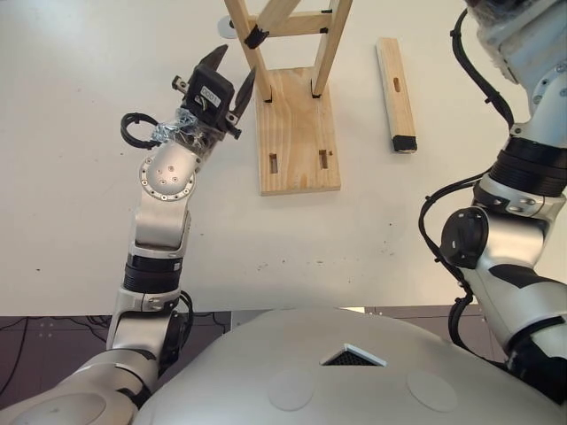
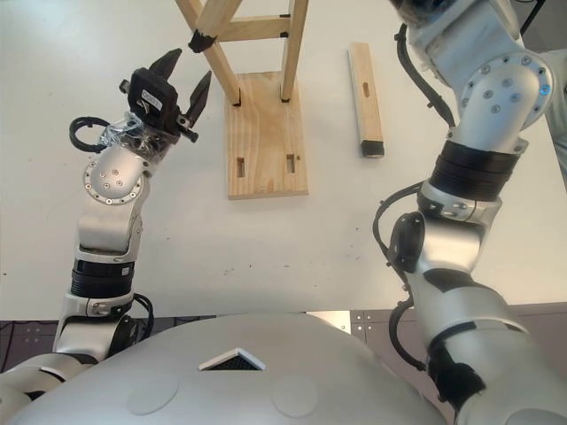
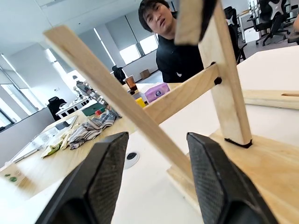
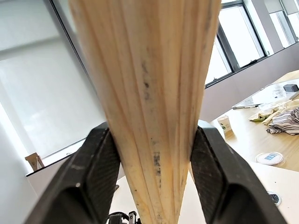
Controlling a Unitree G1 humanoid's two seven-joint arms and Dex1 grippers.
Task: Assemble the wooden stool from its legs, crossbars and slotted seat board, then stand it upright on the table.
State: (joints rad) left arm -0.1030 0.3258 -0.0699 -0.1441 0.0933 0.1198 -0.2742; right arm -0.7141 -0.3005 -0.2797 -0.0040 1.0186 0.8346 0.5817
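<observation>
Leverage is your worry: your right gripper (image 4: pixel 156 186) is clamped on a separate leg piece, the leg frame (image 1: pixel 292 24) stands in the far slots of the seat board (image 1: pixel 297 146), and your wide-open, empty left gripper (image 1: pixel 235 64), just beside its left leg, could nudge it loose.

White table (image 1: pixel 80 106) — office windows (image 4: pixel 243 37) behind

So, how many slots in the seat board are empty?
2, both at the near end of the seat board: the left slot and the right slot. The far slots hold legs.
</observation>
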